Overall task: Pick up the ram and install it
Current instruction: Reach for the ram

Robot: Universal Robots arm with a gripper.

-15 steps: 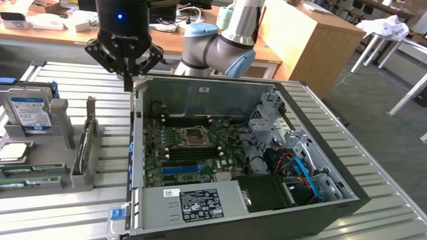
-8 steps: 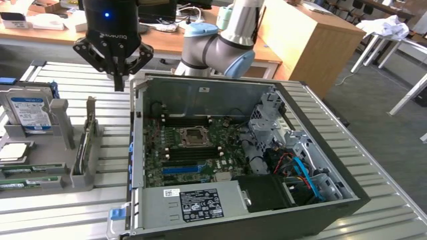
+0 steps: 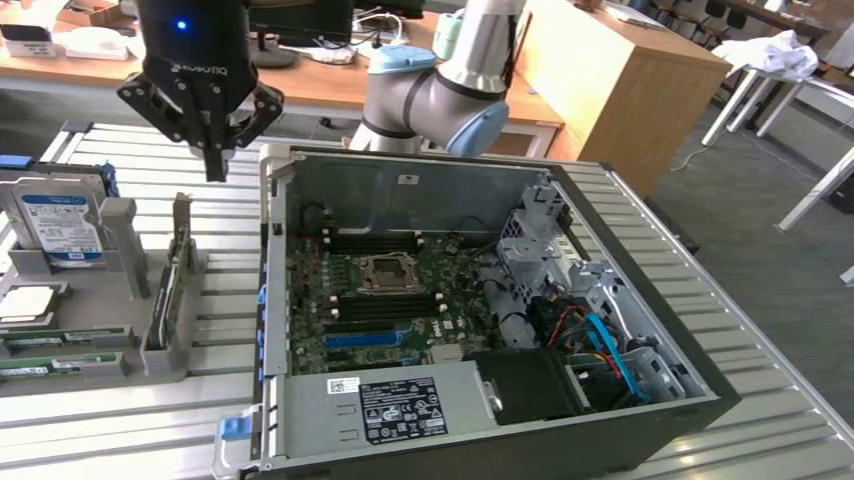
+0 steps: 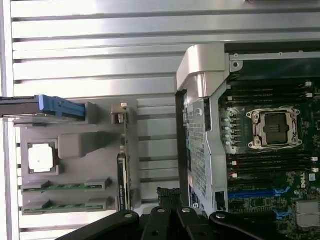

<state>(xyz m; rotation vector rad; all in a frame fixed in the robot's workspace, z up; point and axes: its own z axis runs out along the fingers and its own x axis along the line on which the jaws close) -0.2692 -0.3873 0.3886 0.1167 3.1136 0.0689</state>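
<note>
Claw (image 3: 214,168) is hovering clenched, gripping nothing, between parts tray (image 3: 94,310) and computer case (image 3: 400,185). Ram (image 3: 54,343) is apparently lying in the tray. Pickup and install are both pending.

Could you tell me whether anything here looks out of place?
Nothing stands out: the ram sticks lie level in the grey holder, the hard drive stands upright, and the shut, empty gripper hangs above the table.
</note>
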